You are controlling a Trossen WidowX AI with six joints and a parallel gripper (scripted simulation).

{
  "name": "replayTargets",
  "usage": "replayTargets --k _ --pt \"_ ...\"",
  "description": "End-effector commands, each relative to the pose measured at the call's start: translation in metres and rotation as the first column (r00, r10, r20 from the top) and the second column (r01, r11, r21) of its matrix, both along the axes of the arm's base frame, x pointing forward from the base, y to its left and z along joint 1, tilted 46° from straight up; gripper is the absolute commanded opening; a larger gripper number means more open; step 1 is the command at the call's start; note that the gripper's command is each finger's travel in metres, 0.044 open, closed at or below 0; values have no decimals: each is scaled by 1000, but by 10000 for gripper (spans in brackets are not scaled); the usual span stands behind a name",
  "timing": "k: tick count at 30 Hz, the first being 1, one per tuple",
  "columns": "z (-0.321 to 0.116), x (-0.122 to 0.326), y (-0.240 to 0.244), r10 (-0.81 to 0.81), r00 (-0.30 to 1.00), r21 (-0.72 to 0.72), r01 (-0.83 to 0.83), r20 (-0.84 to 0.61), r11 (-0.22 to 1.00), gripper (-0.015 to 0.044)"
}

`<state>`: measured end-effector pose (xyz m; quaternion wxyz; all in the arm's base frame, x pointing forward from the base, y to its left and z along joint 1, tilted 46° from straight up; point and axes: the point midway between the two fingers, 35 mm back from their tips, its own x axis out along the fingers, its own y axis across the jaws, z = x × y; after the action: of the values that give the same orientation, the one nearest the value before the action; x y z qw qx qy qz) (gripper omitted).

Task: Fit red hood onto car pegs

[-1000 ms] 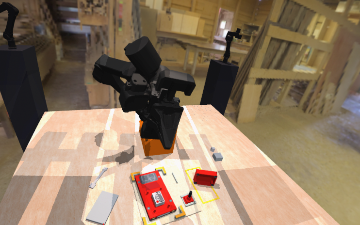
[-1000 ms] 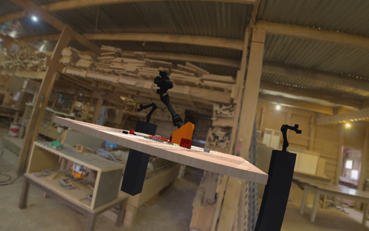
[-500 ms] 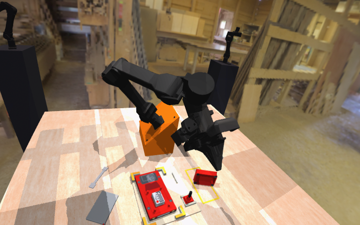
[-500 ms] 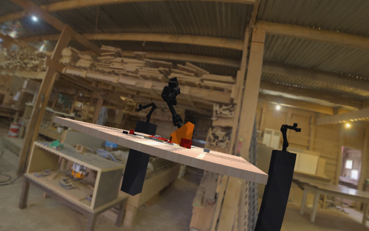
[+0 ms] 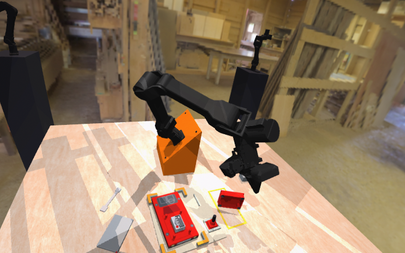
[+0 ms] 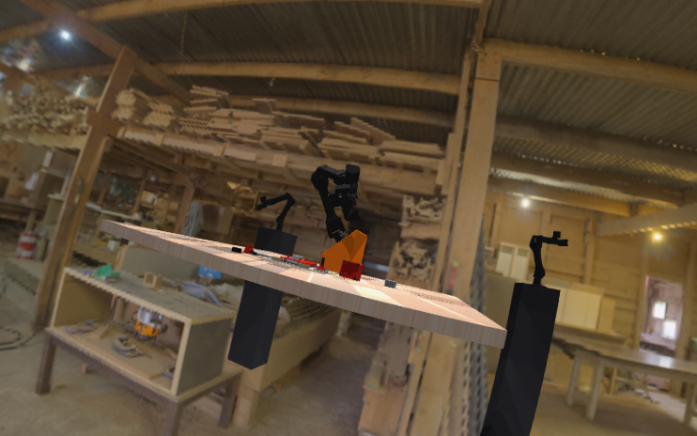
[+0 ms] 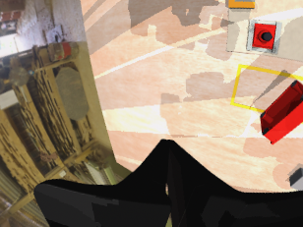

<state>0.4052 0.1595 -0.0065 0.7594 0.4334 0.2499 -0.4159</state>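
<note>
The red hood (image 5: 230,199) (image 6: 350,270) (image 7: 285,116) stands tilted on one side, its hollow underside facing the top camera, partly over the yellow outline. The red chassis (image 5: 173,208) sits in its jig, between orange corner brackets (image 5: 203,239). The grey engine block (image 5: 178,223) is on its deck, with short red pegs around it. My gripper (image 5: 256,191) (image 7: 166,144) points down and is shut, with nothing between the fingertips. It is above the table, beyond the hood and to its right in the top view, apart from it.
A red piece with a black stick (image 5: 212,223) (image 7: 264,36) stands between jig and yellow outline (image 5: 238,225) (image 7: 236,85). A grey block (image 6: 390,284) (image 7: 297,179) lies near the hood. A grey plate (image 5: 114,232) and pale bar (image 5: 110,199) lie left. The orange arm base (image 5: 182,163) stands behind.
</note>
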Motion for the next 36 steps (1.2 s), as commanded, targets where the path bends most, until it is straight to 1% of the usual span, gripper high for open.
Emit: replayTargets --k 1,5,9,14,16,24,32,36 --pt "-39 -26 -1 -130 989 17 131 -69 991 0" --pt "-72 -54 -9 -261 958 -6 262 -120 965 0" --pt "-101 -85 -20 -403 903 -59 399 -148 915 0" --pt "-129 -125 -38 -572 810 -151 554 -131 819 0" --pt "-135 -136 -43 -612 782 -177 590 -115 788 0" --pt "-136 -137 -44 -617 779 -181 595 -113 784 0" --pt "-164 -137 -73 -617 779 -182 595 -111 783 0" --pt "-167 -137 -76 -617 779 -182 595 -111 783 0"
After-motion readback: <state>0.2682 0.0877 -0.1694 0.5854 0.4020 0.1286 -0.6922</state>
